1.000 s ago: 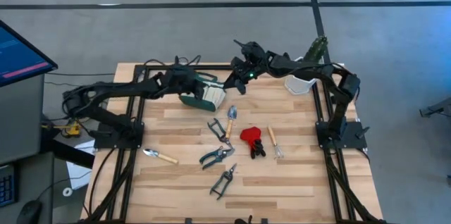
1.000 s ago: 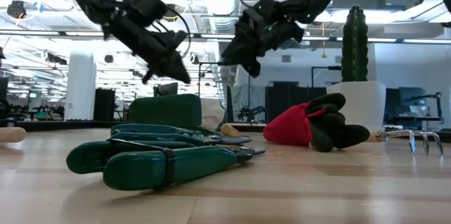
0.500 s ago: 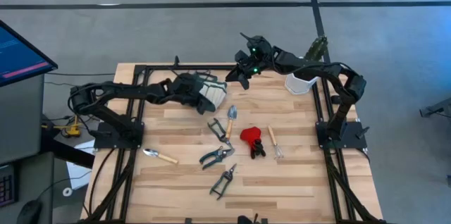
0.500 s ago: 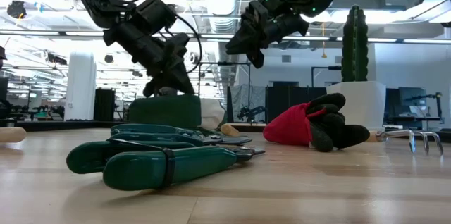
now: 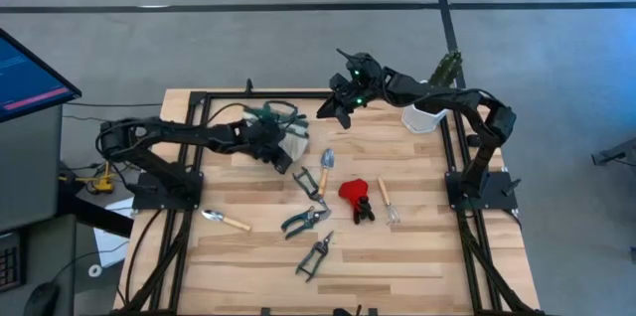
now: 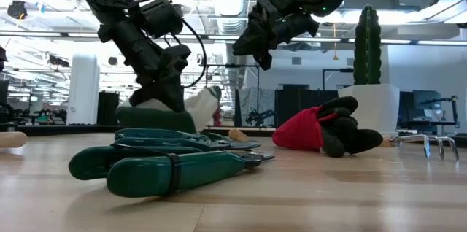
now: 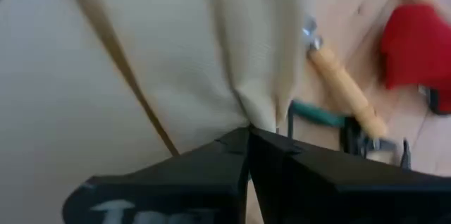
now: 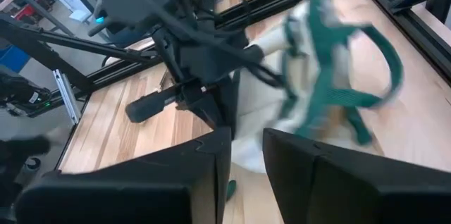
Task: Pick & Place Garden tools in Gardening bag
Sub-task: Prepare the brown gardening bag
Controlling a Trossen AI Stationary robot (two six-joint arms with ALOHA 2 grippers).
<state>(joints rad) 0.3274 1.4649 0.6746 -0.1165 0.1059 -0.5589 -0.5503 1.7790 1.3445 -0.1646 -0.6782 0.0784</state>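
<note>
The gardening bag (image 5: 290,129), cream with green handles (image 5: 266,112), lies crumpled on the far left-middle of the table. My left gripper (image 5: 281,149) is shut on nothing, against its cream cloth. My right gripper (image 5: 333,109) hangs open above the table just right of the bag, with nothing between its fingers (image 8: 211,160). The garden tools lie flat on the table near the middle: a wooden-handled trowel (image 5: 325,169), a red and black glove, a thin wooden-handled tool (image 5: 388,200) and green-handled shears (image 5: 306,220). My left gripper presses its two shut fingers against the bag's cream cloth (image 7: 257,115). The fingers slant down onto it from the table's left. The bag rests on the table with its green base (image 6: 157,119) down, and the cream cloth bunches up around the fingers.
A white pot (image 5: 425,115) with a cactus (image 5: 449,68) stands at the far right. Another pair of shears (image 5: 316,253) and a small trowel (image 5: 227,220) lie toward the near edge. Black frame rails run along the table's far and side edges.
My left gripper has gone down and toward the table's near side, tipping more steeply downward, still shut. The bag has shifted under it, turned about and crumpled, so that its green handles now stick out on the far side.
</note>
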